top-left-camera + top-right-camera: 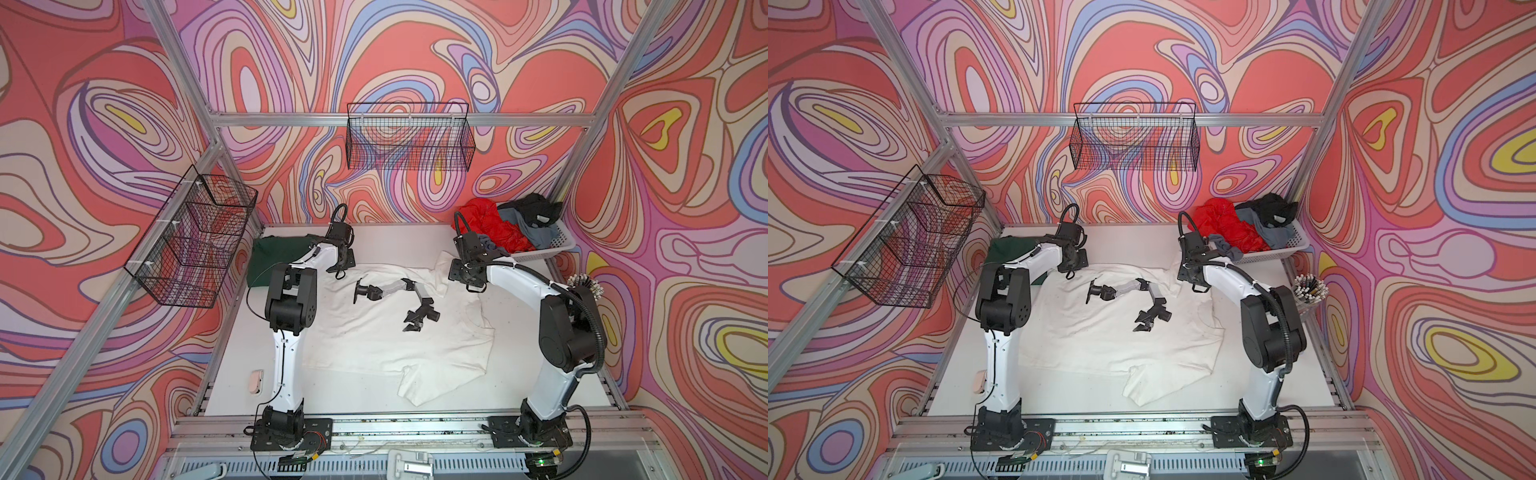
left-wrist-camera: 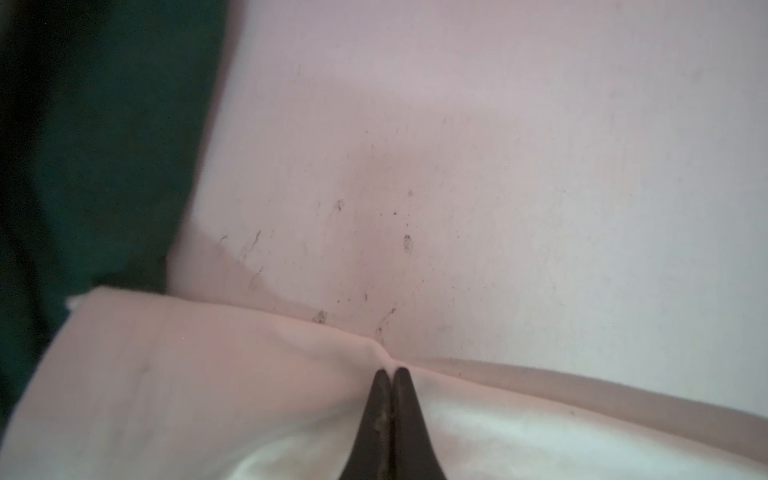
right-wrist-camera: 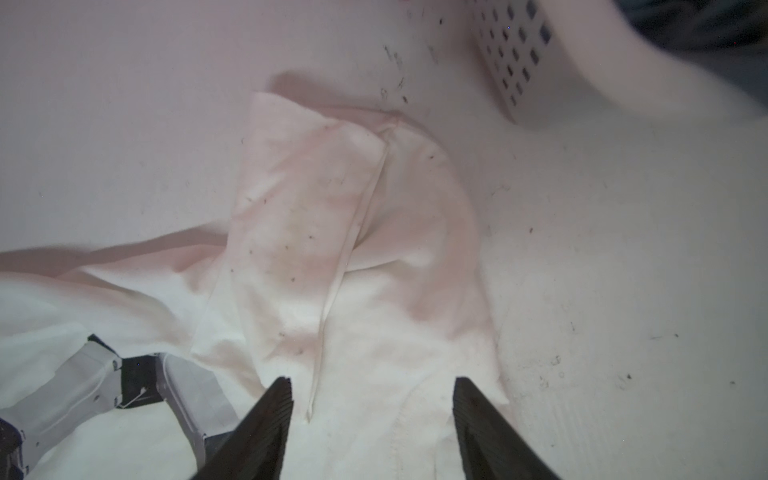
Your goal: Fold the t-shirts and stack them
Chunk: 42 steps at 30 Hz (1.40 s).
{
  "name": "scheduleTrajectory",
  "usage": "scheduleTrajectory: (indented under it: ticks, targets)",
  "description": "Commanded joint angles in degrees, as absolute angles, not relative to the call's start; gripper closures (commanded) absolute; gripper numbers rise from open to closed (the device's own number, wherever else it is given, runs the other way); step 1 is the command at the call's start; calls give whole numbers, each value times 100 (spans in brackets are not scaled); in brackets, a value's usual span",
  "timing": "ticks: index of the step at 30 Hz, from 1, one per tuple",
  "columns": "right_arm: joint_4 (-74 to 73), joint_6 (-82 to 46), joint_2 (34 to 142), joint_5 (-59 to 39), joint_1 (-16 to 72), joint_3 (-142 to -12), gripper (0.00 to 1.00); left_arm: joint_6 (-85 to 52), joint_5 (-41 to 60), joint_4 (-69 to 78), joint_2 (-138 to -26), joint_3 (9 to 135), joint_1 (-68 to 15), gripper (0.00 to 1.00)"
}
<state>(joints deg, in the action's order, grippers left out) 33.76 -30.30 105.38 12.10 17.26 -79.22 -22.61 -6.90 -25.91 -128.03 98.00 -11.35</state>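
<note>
Lint flecks the white t-shirt [image 1: 374, 332], spread print-up on the tabletop [image 1: 395, 237]. One dark green t-shirt [image 1: 270, 249] lies folded far left. Three more, red t-shirt [image 1: 486, 220], grey t-shirt [image 1: 515, 220] and black t-shirt [image 1: 536, 205], heap in the basket [image 1: 561, 245]. Left end effector [image 2: 390, 374] clamps the white edge; right end effector [image 3: 372, 380] gapes over its sleeve.

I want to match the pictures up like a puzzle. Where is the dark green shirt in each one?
In both top views: the dark green shirt lies at the far left, next to the white t-shirt.
Left wrist: it is the dark green cloth beside the white t-shirt's edge.
Right wrist: not in it.
Shared landmark: the white t-shirt shows in every view.
</note>
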Motion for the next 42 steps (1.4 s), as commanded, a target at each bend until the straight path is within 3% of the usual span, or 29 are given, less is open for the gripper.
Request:
scheduleTrajectory:
  ticks: [1,15,23,29,34,38,42]
  targets:
    - [3237,-3021,10777,1327,1537,-8130,35,-2164,-975,-2309,-12195,9517,-1225,100]
    - [3123,-2941,11961,1261,1462,-9106,46,-2258,-1413,-1556,-11085,8117,-1560,100]
    - [3166,-2842,12639,1608,1461,-9698,59,-2259,-1397,-1556,-11129,8077,-1573,100]
    - [3198,-2797,13073,1660,1444,-10056,63,-2224,-1396,-1552,-11118,8086,-1573,100]
    - [3182,-2576,13290,1785,1441,-10274,75,-2172,-1292,-1555,-11175,8128,-1572,100]
    - [3078,-2544,13324,1869,1442,-10278,92,-2161,-1309,-1610,-11229,8183,-1572,100]
    - [3033,-2506,13257,1925,1441,-10235,100,-2135,-1330,-1642,-11224,8199,-1570,100]
